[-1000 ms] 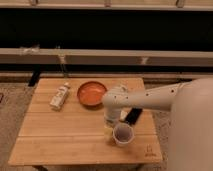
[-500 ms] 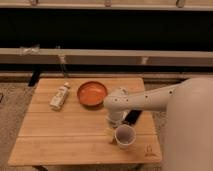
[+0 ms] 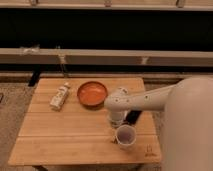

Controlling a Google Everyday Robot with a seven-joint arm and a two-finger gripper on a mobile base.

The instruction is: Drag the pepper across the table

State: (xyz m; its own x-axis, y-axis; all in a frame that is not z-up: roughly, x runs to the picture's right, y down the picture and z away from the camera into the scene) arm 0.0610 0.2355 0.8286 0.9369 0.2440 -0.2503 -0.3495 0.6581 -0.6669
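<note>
Gripper (image 3: 115,125), just left of cup (image 3: 125,136) on table (image 3: 60,135): hold, we cannot tell. Pepper: not in sight; we judge it light, smooth, roll-prone; pinch thick middle gently.

The table (image 3: 60,135) is light wood with long plank stripes and a small dark mark (image 3: 149,150) at its 5 o'clock corner. The bowl (image 3: 92,93) is orange-red, the cup (image 3: 125,136) white, the slab (image 3: 133,117) black, the bottle (image 3: 59,96) off-white. The hand (image 3: 114,129), pale grey, sits at the cup's 10 o'clock.
</note>
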